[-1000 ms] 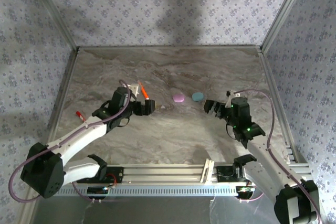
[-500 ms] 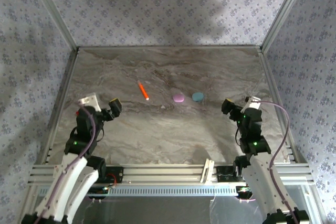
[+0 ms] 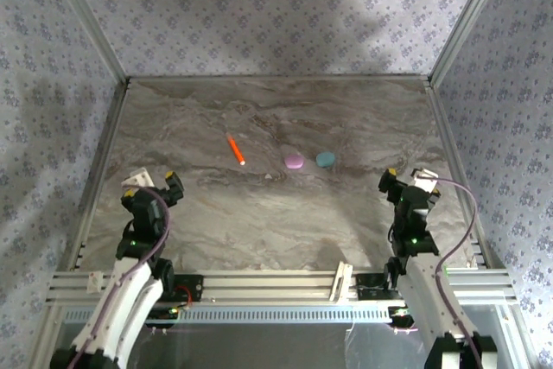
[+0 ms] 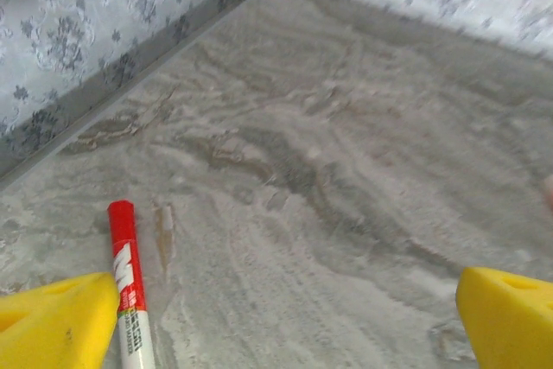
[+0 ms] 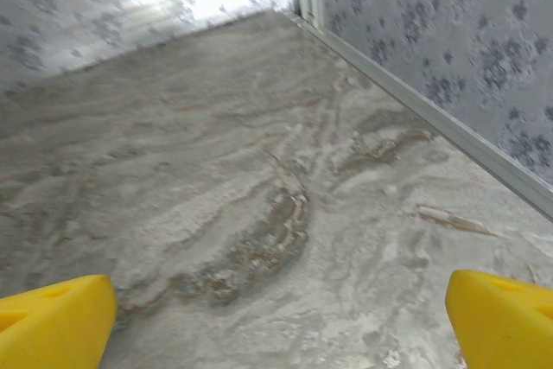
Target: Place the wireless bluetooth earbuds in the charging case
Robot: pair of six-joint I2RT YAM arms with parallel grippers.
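The left gripper (image 4: 281,321) and right gripper (image 5: 278,317) are seen wide open, nothing grasped. The pink case (image 3: 294,162) is laid beside the cyan case (image 3: 325,159).

The right end effector (image 5: 276,326) is spread wide, its yellow fingertips (image 5: 52,317) at either lower corner. Grey marbled desk (image 5: 259,170) lies between and ahead; a patterned wall (image 5: 449,32) runs along its right.

Bare tabletop (image 3: 276,222) surrounds the orange stick (image 3: 235,149), pink case (image 3: 294,162) and cyan case (image 3: 325,159).

Pink case (image 3: 294,162) lies just beside cyan case (image 3: 325,159).
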